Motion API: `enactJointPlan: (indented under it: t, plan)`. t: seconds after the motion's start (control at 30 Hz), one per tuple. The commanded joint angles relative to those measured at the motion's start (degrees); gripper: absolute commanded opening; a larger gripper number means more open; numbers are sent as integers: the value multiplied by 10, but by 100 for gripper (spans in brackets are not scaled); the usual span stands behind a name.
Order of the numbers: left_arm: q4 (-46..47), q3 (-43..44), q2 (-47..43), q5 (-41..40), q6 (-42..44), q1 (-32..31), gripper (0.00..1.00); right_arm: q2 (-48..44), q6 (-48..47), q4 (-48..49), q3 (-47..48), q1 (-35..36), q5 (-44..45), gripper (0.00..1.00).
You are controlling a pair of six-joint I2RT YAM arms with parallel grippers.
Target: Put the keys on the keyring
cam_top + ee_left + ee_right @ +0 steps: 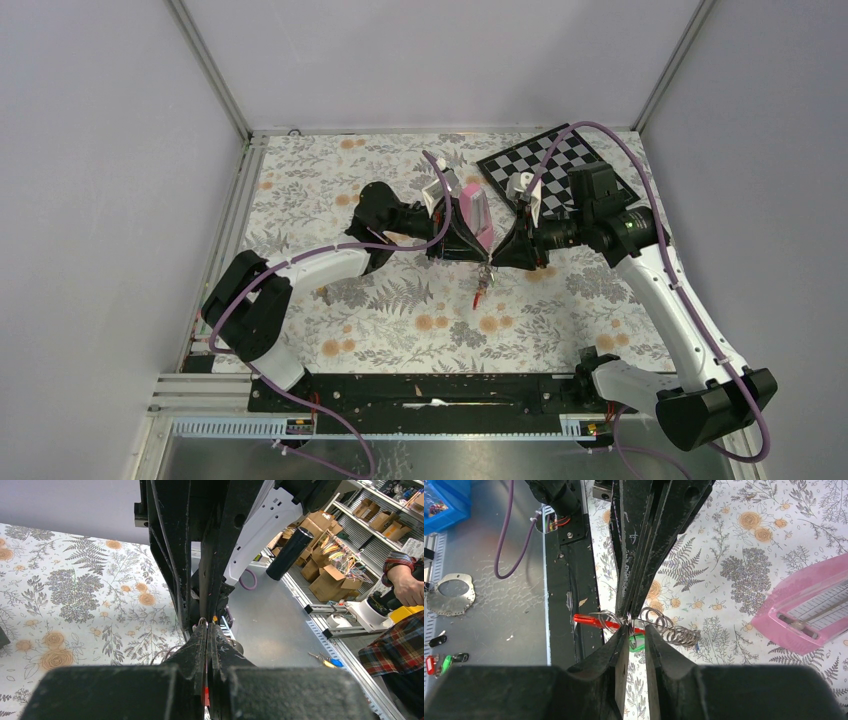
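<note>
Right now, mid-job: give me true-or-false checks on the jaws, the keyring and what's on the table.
The left gripper has its jaws pressed shut. True.
The right gripper has its jaws pressed together too. False: a gap shows, a green tag visible through it.
The keyring lies by the arm bases. False: its red bar is at the meeting fingertips, mid-table.
A checkerboard sits at the far right. True.
The pink pyramid is left of both arms. False: it stands between them.
</note>
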Motion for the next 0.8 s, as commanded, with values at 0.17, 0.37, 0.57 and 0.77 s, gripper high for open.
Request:
enactJointPlan:
  t: [0.17,0.37,0.57,0.77]
  plan:
    - [44,9,-3,-8,-4,-2,0,4,25,42,-16,-1,-18,22]
    - [51,8,1,-12,-8,-2,0,1,29,50,-23,-1,-32,14]
    - [41,7,1,-10,5,-2,0,-2,14,29,-6,-1,-19,0]
    - [-184,54,-19,-4,156,13,25,2,-10,-27,32,0,87,0]
